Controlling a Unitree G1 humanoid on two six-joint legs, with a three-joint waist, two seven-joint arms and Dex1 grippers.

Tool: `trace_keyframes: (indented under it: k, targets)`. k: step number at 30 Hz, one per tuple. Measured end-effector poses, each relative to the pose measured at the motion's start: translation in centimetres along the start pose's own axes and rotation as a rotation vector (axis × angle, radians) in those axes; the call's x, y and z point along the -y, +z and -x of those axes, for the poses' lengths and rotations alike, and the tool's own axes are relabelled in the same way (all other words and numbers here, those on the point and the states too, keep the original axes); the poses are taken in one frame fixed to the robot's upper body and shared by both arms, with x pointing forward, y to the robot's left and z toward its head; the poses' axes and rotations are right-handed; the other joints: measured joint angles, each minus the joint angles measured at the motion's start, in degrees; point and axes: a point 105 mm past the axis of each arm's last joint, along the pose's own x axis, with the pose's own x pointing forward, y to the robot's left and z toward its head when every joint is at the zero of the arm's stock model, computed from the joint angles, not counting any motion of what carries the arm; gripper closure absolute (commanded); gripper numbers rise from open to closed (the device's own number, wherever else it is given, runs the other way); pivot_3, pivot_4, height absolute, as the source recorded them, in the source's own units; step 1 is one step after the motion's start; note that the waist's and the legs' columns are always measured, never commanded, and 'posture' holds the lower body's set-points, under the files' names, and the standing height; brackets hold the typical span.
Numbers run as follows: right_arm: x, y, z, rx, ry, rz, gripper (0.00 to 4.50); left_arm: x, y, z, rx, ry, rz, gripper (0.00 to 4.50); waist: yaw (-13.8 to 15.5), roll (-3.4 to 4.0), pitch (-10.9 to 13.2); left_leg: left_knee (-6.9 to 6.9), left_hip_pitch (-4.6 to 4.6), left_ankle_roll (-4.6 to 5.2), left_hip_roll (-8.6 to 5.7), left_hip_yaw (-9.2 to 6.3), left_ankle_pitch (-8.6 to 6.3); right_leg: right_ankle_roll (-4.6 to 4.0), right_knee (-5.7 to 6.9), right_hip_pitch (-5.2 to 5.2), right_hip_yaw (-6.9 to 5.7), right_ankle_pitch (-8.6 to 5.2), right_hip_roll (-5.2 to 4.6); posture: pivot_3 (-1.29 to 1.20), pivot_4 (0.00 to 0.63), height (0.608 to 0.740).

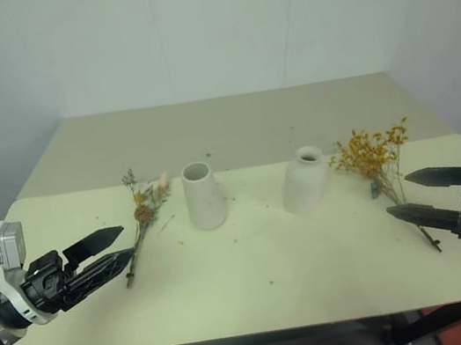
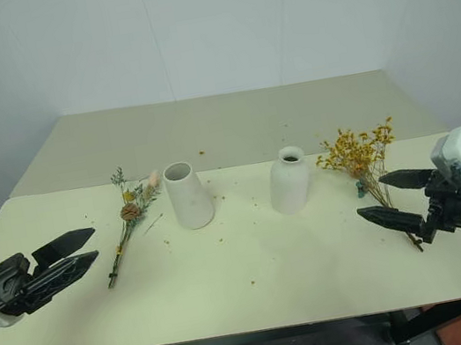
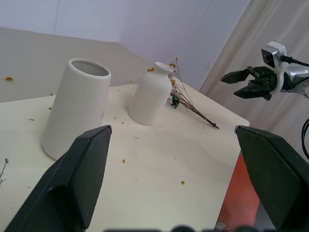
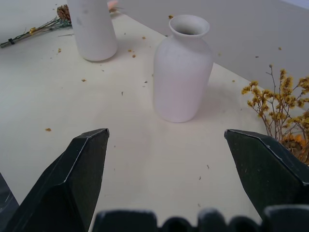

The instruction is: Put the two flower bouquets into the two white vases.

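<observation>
At the left edge of the worktop [image 1: 259,284] the left pincer [image 1: 112,250] hangs above the surface with its fingers spread apart, holding nothing. Just beside its tips lies the sparse grey-green bouquet [image 1: 142,215], flat, its heads toward the wall. Next stands the tapered white vase [image 1: 203,196], upright and empty. Apart from it, the rounded bottle vase [image 1: 305,181] also stands upright and empty. The mustard-yellow bouquet [image 1: 376,156] lies flat beyond that. The right pincer [image 1: 418,195] hovers over its stems, fingers wide apart, gripping nothing.
</observation>
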Motion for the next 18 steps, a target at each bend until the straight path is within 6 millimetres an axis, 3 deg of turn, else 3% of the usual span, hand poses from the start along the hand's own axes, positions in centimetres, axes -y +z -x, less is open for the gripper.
trace_keyframes:
  k: [9,18]
  targets:
    - [-0.69,-0.73,-0.66,0.010,0.015,-0.027,0.00,0.57,-0.64,0.17,0.007,0.004,-0.002,0.01,-0.02,0.00,0.00,0.00,0.02,0.00,0.00,0.00,0.00,0.00,0.01,0.02,0.01,0.01,-0.01,0.00,0.150,0.740]
    - [-0.30,-0.19,-0.93,0.028,0.012,-0.012,0.00,0.80,-0.67,-0.06,0.035,0.004,-0.018,0.01,0.01,0.00,0.00,0.00,0.01,0.00,0.00,-0.01,0.00,0.00,0.01,0.01,0.00,0.01,0.00,0.00,0.150,0.740]
